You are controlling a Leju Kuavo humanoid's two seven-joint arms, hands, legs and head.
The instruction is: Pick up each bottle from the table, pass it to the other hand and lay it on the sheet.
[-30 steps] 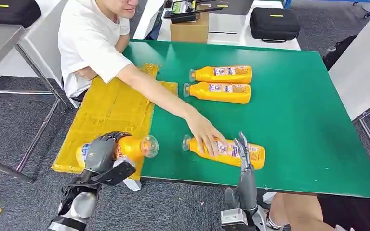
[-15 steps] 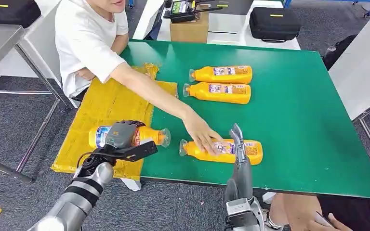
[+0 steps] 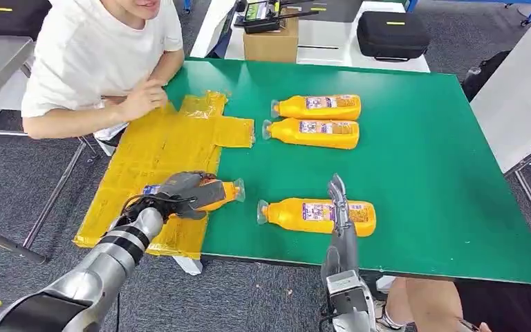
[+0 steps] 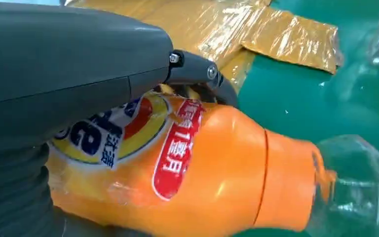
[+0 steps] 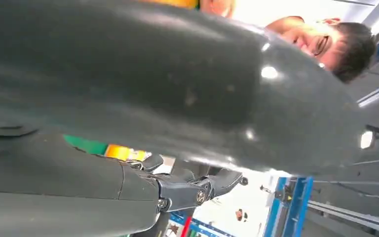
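Orange bottle clamped in left hand fingers over yellow sheet; three bottles wait on tabletop, right hand fingers apart, empty

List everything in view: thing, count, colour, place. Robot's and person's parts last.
Bottles: four, orange; two side by side at the table's far middle, one lying near the front edge, one in the left hand.
Sheet: one, yellow, over the table's left edge.
Table: one, green.
Cardboard box: one, brown, behind the table.
Cases: two, black, far left and far right.
Persons: two, one in a white shirt, seated far left, one partly in view, near right.
Left hand: grey, holding a bottle over the sheet's edge.
Right hand: grey, raised at the near bottle.
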